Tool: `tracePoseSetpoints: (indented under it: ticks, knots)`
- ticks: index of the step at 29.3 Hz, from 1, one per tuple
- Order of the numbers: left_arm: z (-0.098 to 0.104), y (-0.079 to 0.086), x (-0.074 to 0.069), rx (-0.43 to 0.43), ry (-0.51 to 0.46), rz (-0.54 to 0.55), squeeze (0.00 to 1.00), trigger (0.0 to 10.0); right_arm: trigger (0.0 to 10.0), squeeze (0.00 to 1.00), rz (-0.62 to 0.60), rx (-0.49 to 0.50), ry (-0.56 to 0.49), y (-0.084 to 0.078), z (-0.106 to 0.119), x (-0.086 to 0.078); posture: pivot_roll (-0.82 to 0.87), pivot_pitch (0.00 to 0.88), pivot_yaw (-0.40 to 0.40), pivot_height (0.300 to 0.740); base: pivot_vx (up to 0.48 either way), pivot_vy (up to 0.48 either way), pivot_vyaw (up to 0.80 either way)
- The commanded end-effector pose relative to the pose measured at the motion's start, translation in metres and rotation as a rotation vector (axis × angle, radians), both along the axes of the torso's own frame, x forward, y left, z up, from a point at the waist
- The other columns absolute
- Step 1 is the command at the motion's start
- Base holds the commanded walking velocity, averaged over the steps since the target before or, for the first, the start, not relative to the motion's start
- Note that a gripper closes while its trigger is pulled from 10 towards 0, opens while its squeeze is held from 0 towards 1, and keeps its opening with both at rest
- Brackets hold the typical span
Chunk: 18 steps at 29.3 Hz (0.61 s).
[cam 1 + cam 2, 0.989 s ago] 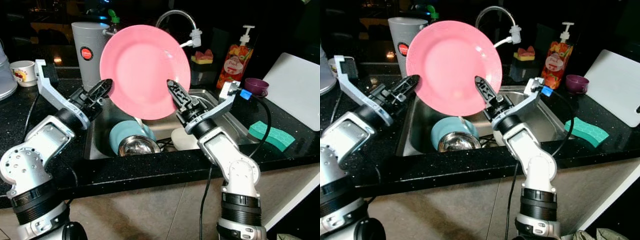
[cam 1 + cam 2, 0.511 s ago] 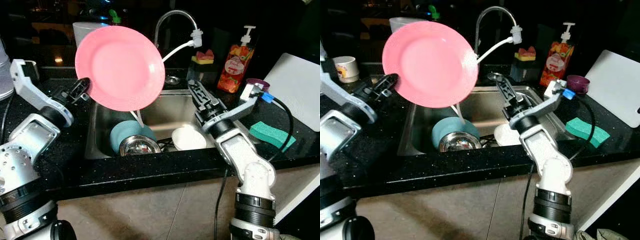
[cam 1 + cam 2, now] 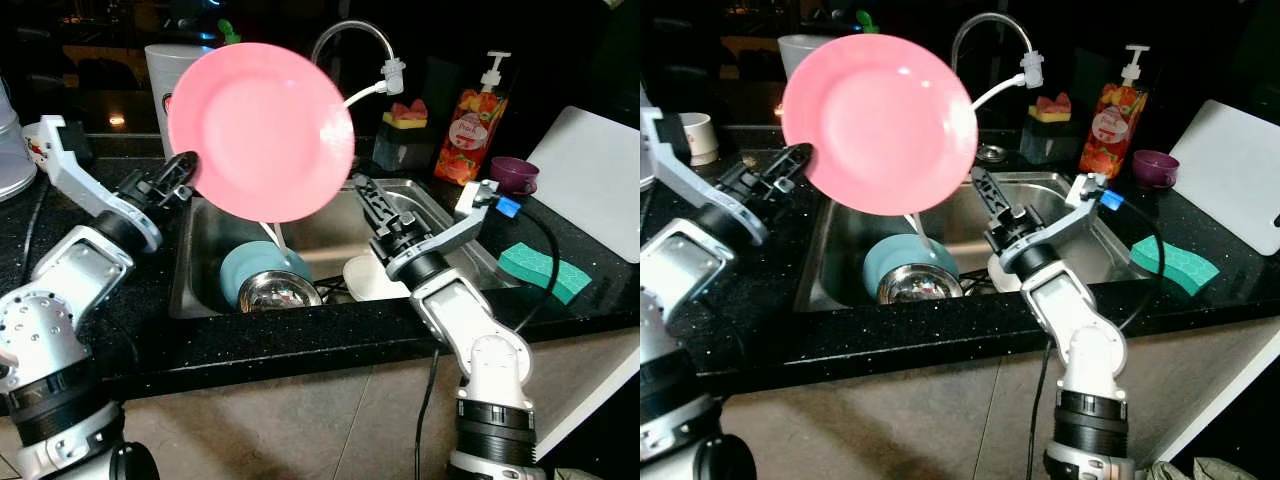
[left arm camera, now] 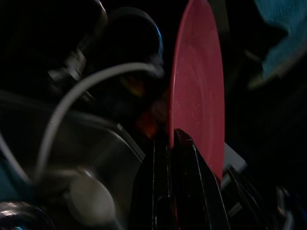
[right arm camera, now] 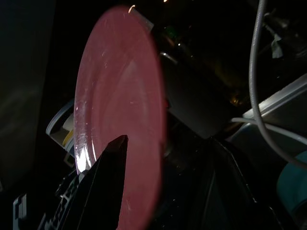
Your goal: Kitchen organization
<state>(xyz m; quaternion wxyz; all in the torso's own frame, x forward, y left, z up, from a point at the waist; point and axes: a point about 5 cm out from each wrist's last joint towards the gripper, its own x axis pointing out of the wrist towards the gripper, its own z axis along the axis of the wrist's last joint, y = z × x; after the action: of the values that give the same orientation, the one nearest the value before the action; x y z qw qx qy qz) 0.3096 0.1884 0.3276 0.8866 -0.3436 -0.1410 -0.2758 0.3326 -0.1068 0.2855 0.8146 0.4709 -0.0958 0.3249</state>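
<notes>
Looking across the black counter [image 3: 120, 330] to the steel sink [image 3: 420, 200], I have the pink plate [image 3: 262, 130] raised on edge above the basin's left side, its face turned toward me. My left gripper [image 3: 183, 172] pinches the plate's left rim, fingers closed on that edge. My right gripper [image 3: 366, 197] sits just beside the plate's lower right rim, apart from it, fingers wide open and holding nothing. So the plate lies up and to the left of my right hand, and my left arm alone carries it. Below, in the sink, lie a teal bowl [image 3: 248, 270], a steel bowl [image 3: 278, 291] and a white dish [image 3: 362, 278]. I judge the plate goes to my right gripper.
</notes>
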Motion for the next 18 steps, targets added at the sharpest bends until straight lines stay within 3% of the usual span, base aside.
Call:
tracePoseSetpoints:
  ticks: [1, 9, 10, 18]
  knots:
    - [-0.001, -0.014, -0.004, 0.017, -0.013, -0.069, 0.0, 10.0, 10.0, 0.0, 0.01, -0.012, -0.004, 0.003, 0.0, -0.001, 0.15, 0.092, -0.08, 0.74, 0.0, 0.0, 0.0]
    - [-0.011, -0.028, -0.003, 0.028, 0.026, -0.122, 0.0, 10.0, 10.0, 0.0, 0.019, -0.013, -0.011, 0.006, 0.001, -0.002, 0.15, 0.093, -0.078, 0.74, 0.0, 0.0, 0.0]
    - [-0.015, -0.031, -0.003, 0.038, 0.037, -0.13, 0.0, 10.0, 0.0, 0.0, 0.016, -0.011, -0.023, 0.006, 0.002, -0.003, 0.15, 0.093, -0.077, 0.74, 0.0, 0.0, 0.0]
    - [-0.017, -0.029, -0.002, 0.105, 0.036, -0.067, 0.0, 10.0, 0.0, 0.0, 0.0, 0.0, -0.038, 0.005, 0.004, -0.003, 0.15, 0.093, -0.077, 0.74, 0.0, 0.0, 0.0]
